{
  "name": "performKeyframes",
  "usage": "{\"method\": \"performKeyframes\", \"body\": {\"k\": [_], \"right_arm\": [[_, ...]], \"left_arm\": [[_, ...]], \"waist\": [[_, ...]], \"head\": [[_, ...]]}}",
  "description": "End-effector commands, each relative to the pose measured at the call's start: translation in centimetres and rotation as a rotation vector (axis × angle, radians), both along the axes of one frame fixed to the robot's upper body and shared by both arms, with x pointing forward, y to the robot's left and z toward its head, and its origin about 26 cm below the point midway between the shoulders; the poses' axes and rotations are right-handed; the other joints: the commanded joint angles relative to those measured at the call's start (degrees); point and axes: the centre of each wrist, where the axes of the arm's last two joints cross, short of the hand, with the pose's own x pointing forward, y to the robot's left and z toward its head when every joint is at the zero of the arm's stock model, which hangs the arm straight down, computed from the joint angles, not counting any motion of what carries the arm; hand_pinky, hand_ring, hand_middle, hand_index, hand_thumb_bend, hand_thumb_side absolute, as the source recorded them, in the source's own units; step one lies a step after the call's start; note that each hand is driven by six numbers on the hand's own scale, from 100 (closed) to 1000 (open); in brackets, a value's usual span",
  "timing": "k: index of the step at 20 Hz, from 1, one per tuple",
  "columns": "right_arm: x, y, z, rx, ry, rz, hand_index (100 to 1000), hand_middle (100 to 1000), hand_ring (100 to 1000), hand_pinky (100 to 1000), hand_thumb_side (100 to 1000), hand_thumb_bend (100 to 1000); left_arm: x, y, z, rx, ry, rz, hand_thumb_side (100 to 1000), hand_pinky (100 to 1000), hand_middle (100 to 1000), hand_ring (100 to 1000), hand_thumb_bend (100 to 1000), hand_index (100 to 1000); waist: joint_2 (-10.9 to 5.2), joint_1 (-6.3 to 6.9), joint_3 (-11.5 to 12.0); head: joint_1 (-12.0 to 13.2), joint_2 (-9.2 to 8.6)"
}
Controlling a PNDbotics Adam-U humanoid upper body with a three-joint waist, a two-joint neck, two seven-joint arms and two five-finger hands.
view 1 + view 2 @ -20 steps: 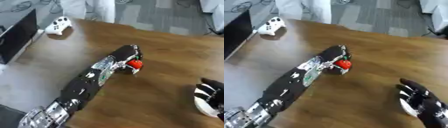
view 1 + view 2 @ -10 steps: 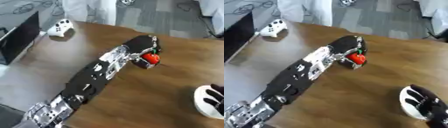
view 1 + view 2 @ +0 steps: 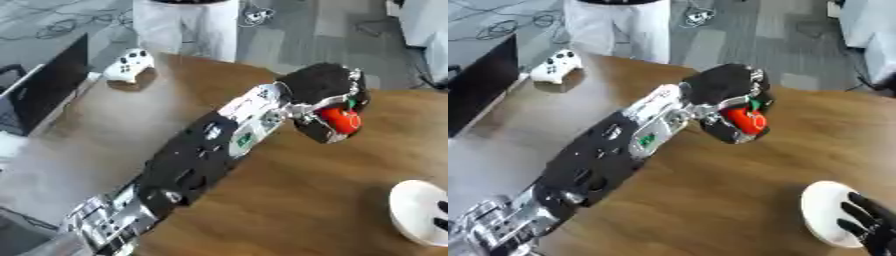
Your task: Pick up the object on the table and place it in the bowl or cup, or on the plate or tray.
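One red thing (image 3: 745, 121) sits inside the left hand (image 3: 730, 102). It is round and red with a bit of green on top, like a small tomato or apple. The fingers of the left hand are curled around it and hold it up above the wooden table (image 3: 710, 200). The left arm (image 3: 210, 155) is long and black with silver and white parts, and it has a small green patch on it. It comes in from the lower left corner and stretches across the table toward the far side.

The white bowl (image 3: 826, 212) lies on the table near the lower right corner. The red thing is well apart from the bowl, farther away across the table and more to the left. It is not over the bowl.

The right hand (image 3: 870, 227) is black and shows at the lower right corner. It is at the near edge of the bowl, with its fingers straight and spread, pointing up over the bowl. It holds nothing.

Far from the bowl, near the left back edge of the table, lies a white game controller (image 3: 128, 65). A black screen (image 3: 48, 90) stands at the left edge of the table, close to the controller.
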Motion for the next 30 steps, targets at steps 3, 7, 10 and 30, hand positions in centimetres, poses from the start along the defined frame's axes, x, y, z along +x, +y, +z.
{"method": "performKeyframes", "body": {"k": [3, 7, 10, 30], "right_arm": [[0.1, -0.7, 0.5, -0.018, -0.023, -0.017, 1000, 1000, 1000, 952, 778, 100], [0.1, -0.8, 0.5, -0.019, -0.024, -0.027, 1000, 1000, 1000, 952, 778, 100], [0.0, -1.0, 0.5, -0.019, -0.026, -0.034, 1000, 1000, 1000, 952, 777, 100], [0.0, -0.7, 0.9, -0.038, -0.038, -0.026, 1000, 1000, 1000, 957, 785, 100]], "left_arm": [[-0.5, -1.2, 1.2, 0.004, -0.022, -0.050, 100, 100, 100, 100, 157, 163], [-0.5, -1.5, 0.9, 0.010, -0.011, -0.058, 100, 100, 100, 100, 157, 163], [-0.5, -1.4, 0.6, 0.015, -0.005, -0.055, 100, 100, 100, 100, 157, 164], [0.4, -1.3, -0.4, 0.052, -0.001, -0.028, 100, 100, 100, 100, 162, 168]], "waist": [[-0.88, 0.34, -0.75], [-0.82, 0.62, -1.62], [-0.73, 0.78, -2.14], [1.61, 1.73, -4.10]], "head": [[-0.70, -0.92], [-3.73, -0.17], [-5.50, -0.04], [-7.92, -0.11]]}}
